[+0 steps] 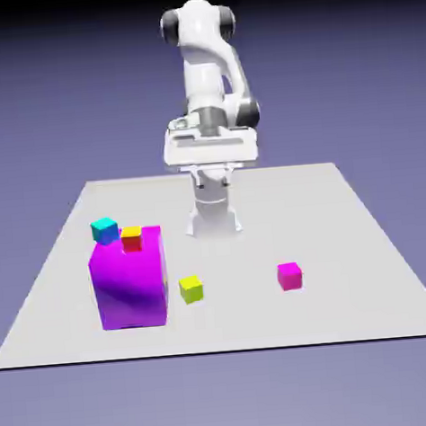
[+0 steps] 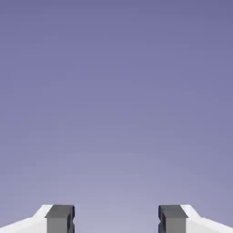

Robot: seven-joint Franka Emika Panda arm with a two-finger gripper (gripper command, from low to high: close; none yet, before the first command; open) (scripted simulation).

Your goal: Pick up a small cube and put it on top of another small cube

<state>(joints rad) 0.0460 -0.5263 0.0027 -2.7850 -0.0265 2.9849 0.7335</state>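
We have the two-finger gripper (image 2: 116,219) parted wide, with only plain backdrop between its fingertips and nothing held. In the exterior view the arm (image 1: 204,73) stands folded over its base, well above the tabletop (image 1: 244,327).

Four small cubes are candidates. The yellow-green cube (image 1: 191,289) lies just beside the large purple block (image 1: 132,282), on its exterior-view right side. The magenta cube (image 1: 290,276) lies alone on the exterior view's right. The cyan cube (image 1: 104,230) and the orange-red cube (image 1: 132,239) show at the block's upper edge; we cannot tell whether they rest on it or behind it.

Risks: the task does not name colours, so we may select the wrong pair. If we descend on the yellow-green cube with the fingers spread toward the block, one finger may strike its wall. A cube gripped off-centre could twist and then slide off the lower one.

Clearance: we judge the magenta cube easiest to approach, with bare tabletop all round it; the near table edge lies beyond it, toward the camera.
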